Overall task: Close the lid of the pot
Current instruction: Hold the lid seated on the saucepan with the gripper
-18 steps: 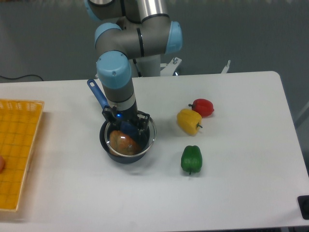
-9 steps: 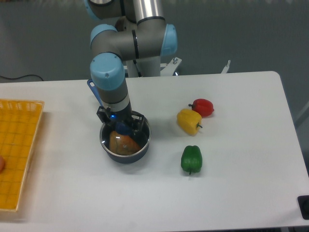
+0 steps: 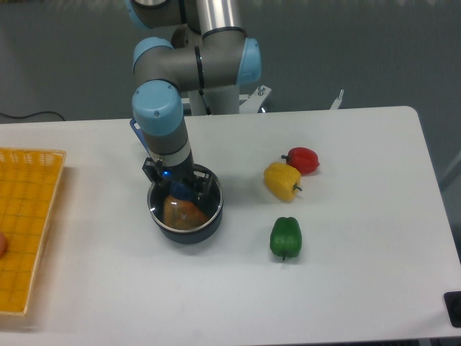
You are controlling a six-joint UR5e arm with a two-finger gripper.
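You see the gripper [image 3: 180, 189] clamped on the blue knob of the clear, metal-rimmed pot lid [image 3: 189, 209], sitting on the navy pot [image 3: 184, 232].

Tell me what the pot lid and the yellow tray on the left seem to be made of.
The pot lid looks like clear glass with a thin shiny metal rim; the orange food shows through it. The tray looks like yellow plastic moulded into a grid, though the material is uncertain.
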